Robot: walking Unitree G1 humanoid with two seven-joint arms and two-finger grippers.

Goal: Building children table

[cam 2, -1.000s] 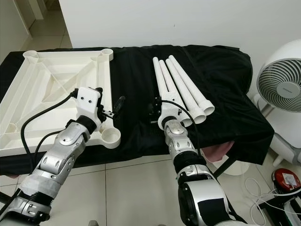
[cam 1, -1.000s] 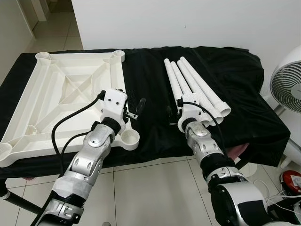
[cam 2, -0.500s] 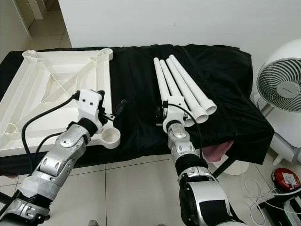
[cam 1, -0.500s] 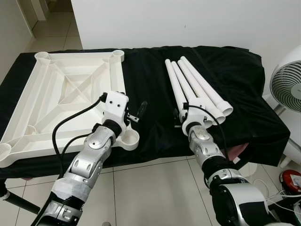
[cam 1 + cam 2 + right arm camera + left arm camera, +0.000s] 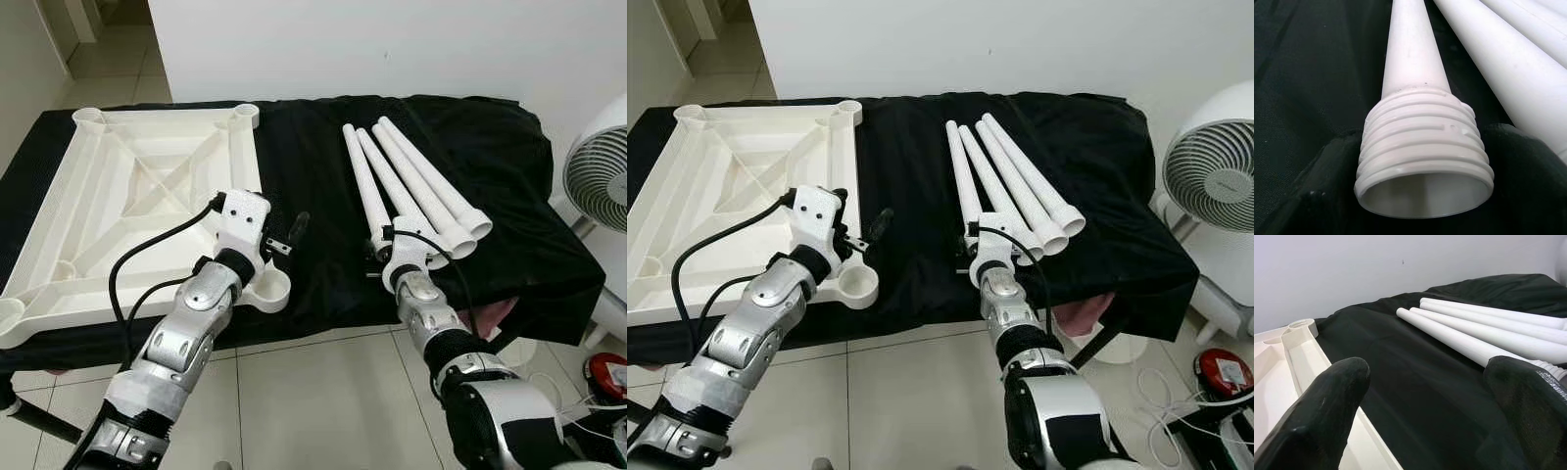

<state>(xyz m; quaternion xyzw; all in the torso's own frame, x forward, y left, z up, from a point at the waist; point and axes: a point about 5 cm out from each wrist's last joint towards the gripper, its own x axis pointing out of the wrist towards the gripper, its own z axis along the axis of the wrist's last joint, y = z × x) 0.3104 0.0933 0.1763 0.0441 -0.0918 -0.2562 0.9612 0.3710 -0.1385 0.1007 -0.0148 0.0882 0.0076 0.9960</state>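
Black cloth (image 5: pixel 313 196), ribbed tabletop (image 5: pixel 137 196), right gripper (image 5: pixel 1415 161) open around threaded leg (image 5: pixel 1415 98)

Lighting: we are seeing even, bright indoor light, with no source in frame. Black cloth (image 5: pixel 313 166) is swallowing detail and showing little shadow. White tabletop (image 5: pixel 127 196) is reading near overexposed, its ribs marked by faint shading. Head views are staying sharp. Left wrist view: black fingers (image 5: pixel 1327 416) are blurring close up. Right wrist view: threaded leg end (image 5: pixel 1422 156) is sharp, its far length softening.
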